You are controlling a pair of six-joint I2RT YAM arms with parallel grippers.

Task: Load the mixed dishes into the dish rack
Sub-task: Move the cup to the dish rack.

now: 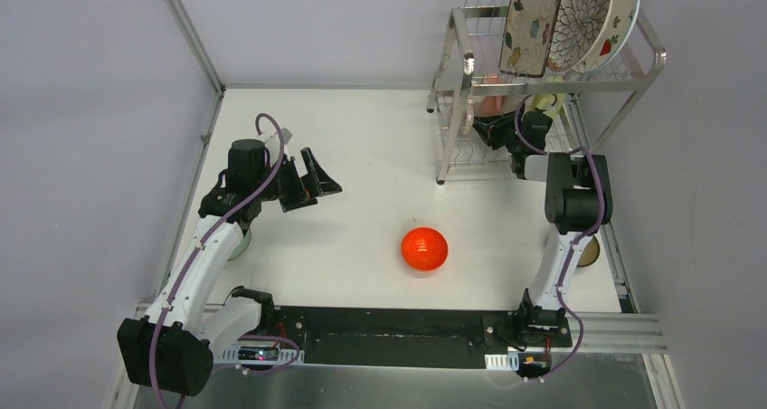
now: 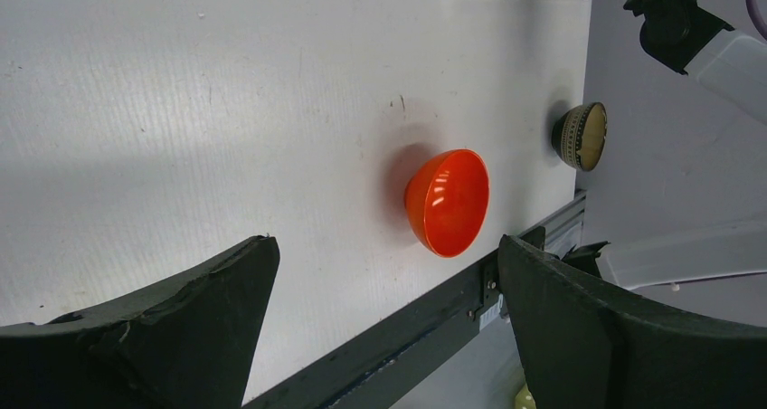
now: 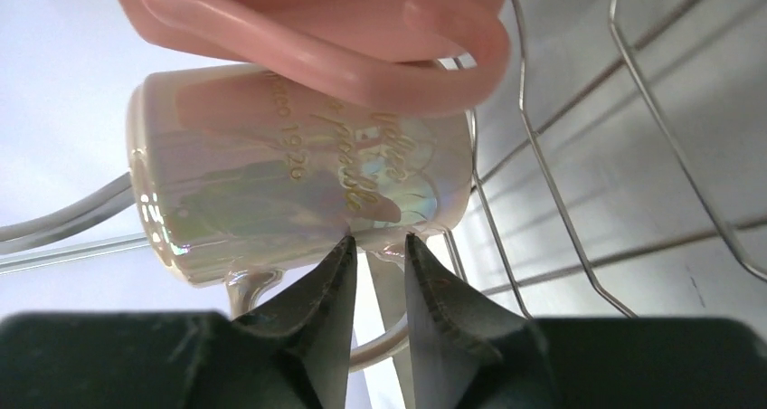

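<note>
Cup-loading step, by the look of it: the white cup (image 3: 298, 174) was being set on the lower shelf of the dish rack (image 1: 452, 92), just beside a pink cup (image 3: 317, 20). Its handle was pinched between the nearly closed fingers of the right pincer (image 3: 378, 242). Next, probably, the handle would need to be let go and the arm backed out without any wires being snagged. The right arm was stretched forward into the rack, wrist low. The left pincer (image 1: 312, 181) was held wide open and empty above the tabletop (image 1: 362, 137), aimed toward the red bowl (image 1: 424, 249).

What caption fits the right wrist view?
Right jaws pinch the white cup by its handle, beside the pink cup, in the dish rack.
</note>
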